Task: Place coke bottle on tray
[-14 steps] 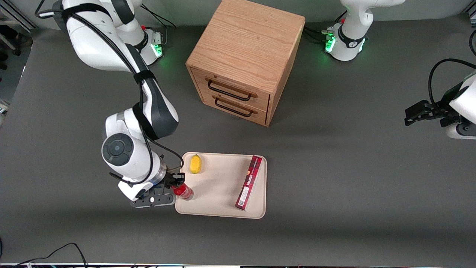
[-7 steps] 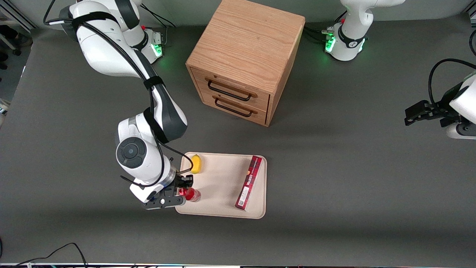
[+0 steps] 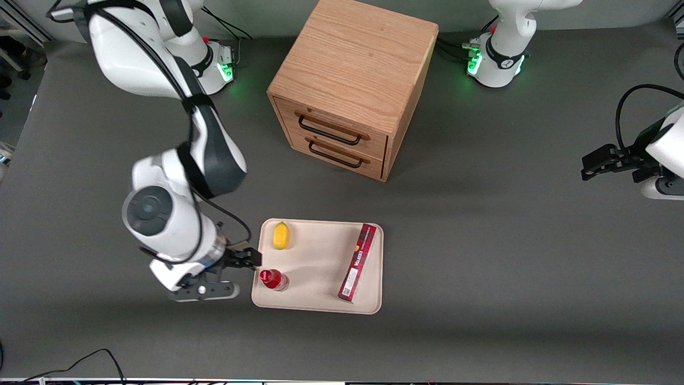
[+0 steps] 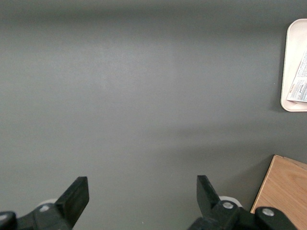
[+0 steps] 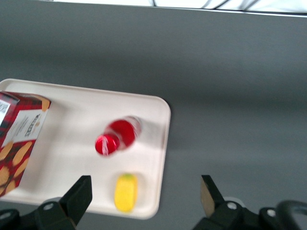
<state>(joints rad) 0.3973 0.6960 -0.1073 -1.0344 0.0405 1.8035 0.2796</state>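
Hovering open beside the tray (image 3: 320, 299), gripper (image 3: 247, 259) clear of upright coke bottle (image 3: 274, 279)

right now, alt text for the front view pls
A red coke bottle stands upright on a beige tray beside a lemon and a red box. The open gripper hangs just off the tray's edge, near the bottle, with a wooden drawer cabinet farther from the camera.

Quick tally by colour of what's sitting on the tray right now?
Red: 2, the coke bottle and the long box.
Yellow: 1, the lemon-like fruit.
Total: 3 on the tray.
The open gripper is beside the tray, off its edge, holding nothing.
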